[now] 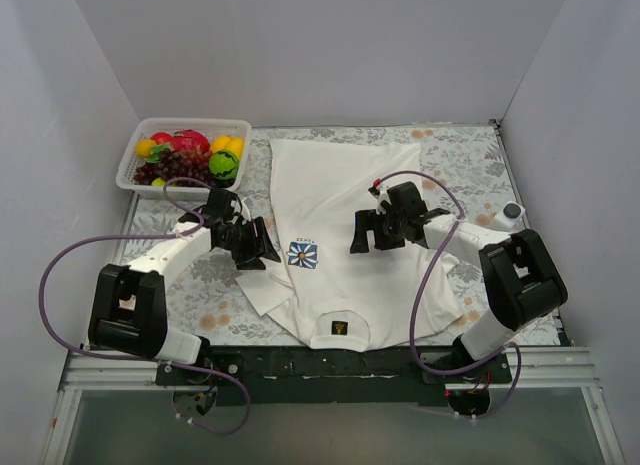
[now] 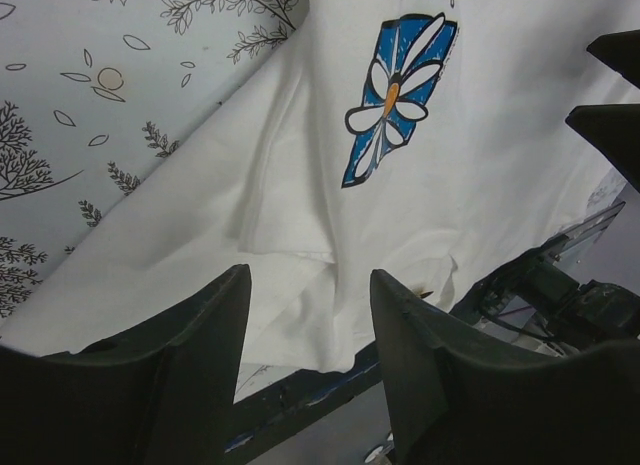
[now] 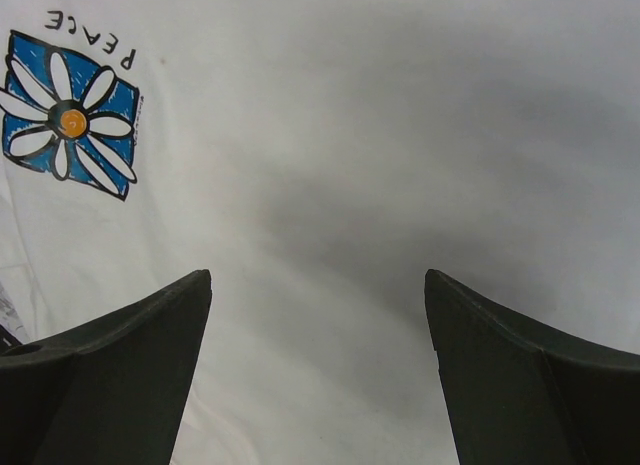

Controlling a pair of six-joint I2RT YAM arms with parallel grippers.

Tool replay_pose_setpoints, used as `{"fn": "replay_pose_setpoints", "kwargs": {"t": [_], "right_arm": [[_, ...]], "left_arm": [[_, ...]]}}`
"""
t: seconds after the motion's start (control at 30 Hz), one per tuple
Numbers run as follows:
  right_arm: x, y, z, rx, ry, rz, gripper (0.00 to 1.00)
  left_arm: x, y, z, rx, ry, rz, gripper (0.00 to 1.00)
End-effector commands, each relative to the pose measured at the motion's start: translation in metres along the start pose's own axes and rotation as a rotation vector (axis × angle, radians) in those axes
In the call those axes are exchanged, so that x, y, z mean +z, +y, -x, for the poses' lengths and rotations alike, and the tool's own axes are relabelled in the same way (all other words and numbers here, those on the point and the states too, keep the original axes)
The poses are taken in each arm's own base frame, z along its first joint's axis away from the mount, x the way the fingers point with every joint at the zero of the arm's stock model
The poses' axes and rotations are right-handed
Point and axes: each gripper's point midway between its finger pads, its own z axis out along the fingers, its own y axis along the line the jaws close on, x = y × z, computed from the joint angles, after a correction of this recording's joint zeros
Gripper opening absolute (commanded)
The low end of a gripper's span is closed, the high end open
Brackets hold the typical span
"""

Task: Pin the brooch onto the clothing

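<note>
The clothing, a white T-shirt (image 1: 340,185), lies flat on the patterned cloth with its black neck label (image 1: 340,329) toward the arms. Its blue-and-white flower emblem (image 1: 303,254) (image 2: 395,95) (image 3: 70,120) has "PEACE" printed beside it. My left gripper (image 1: 260,247) (image 2: 310,275) hangs over the rumpled left sleeve (image 2: 290,215), just left of the emblem, jaws apart with nothing between them. My right gripper (image 1: 364,235) (image 3: 318,275) is wide open over plain chest fabric, to the right of the emblem. The brooch does not show in any view.
A white basket (image 1: 135,150) of toy fruit stands at the back left. A small round white-and-grey object (image 1: 513,213) sits by the right wall. White walls close in three sides. The black front rail (image 2: 300,400) runs just beyond the sleeve's edge.
</note>
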Motion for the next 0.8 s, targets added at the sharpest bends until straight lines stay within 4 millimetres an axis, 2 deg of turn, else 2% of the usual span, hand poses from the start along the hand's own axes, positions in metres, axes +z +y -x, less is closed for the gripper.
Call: {"fn": "replay_pose_setpoints", "kwargs": {"t": [0.0,0.17,0.4,0.63,0.77], "right_arm": [[0.006,0.002,0.000,0.006,-0.013,0.022,0.94],[0.008,0.001,-0.004,0.008,-0.003,0.022,0.93],[0.009,-0.001,-0.003,0.009,0.000,0.015,0.93],[0.009,-0.001,-0.003,0.001,0.006,0.009,0.93],[0.010,-0.001,-0.002,0.002,0.006,0.009,0.93]], "left_arm": [[0.007,0.003,0.000,-0.002,-0.002,-0.010,0.49],[0.016,0.006,0.000,0.006,0.005,-0.021,0.45],[0.029,0.017,-0.003,0.003,0.038,0.002,0.33],[0.032,0.025,-0.004,0.010,0.047,0.032,0.34],[0.030,0.036,-0.003,0.023,0.039,0.095,0.43]]}}
